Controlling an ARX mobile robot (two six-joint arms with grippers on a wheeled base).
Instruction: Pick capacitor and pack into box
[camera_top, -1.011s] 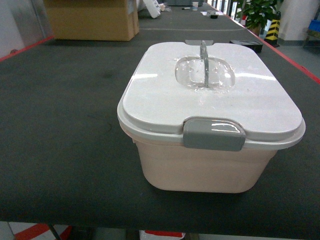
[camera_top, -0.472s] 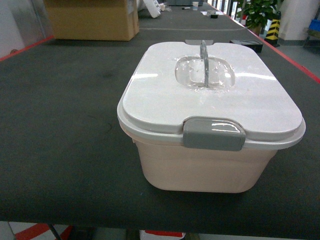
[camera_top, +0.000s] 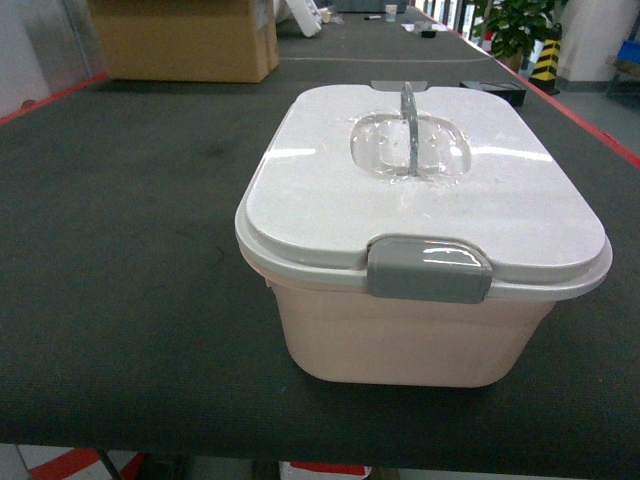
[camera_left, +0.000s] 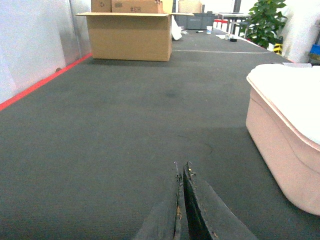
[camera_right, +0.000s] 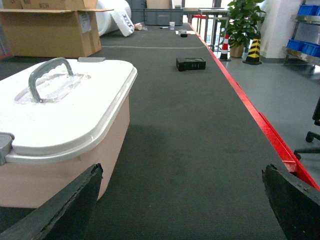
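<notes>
Dark grey felt-like covering spreads over the long counter (camera_top: 130, 260), edged with a red strip along both sides. Nearest in the left wrist view, at the bottom centre of the frame, the left gripper (camera_left: 181, 172) shows two black fingers pressed tip to tip, jaws closed with nothing between them, low over bare counter. In the right wrist view the right gripper (camera_right: 182, 172) has its jaws spread wide, one black finger in the lower left corner of the frame and the other in the lower right corner, with open counter between them. Just beyond the left-hand finger of that view stands the box (camera_top: 410, 335), a pale pink tub with rounded corners; in the head view it fills the centre and right of the frame, resting flat on the counter. Its white lid (camera_top: 400, 195) is on, with a grey latch (camera_top: 428, 268) folded down over the near rim and a grey handle (camera_right: 47, 75) standing upright in a clear recess in the middle of the lid. No view shows the capacitor, and with the lid shut I cannot tell where it is. Farther back, toward the upper right of the head view, a small black block (camera_right: 190, 63) lies on the counter near the red edge. At the far end, upper left, sits an open brown cardboard carton (camera_left: 130, 35). A green potted plant (camera_right: 243, 20) stands off the counter in the upper right, beside a yellow-and-black striped post (camera_right: 254, 50).
</notes>
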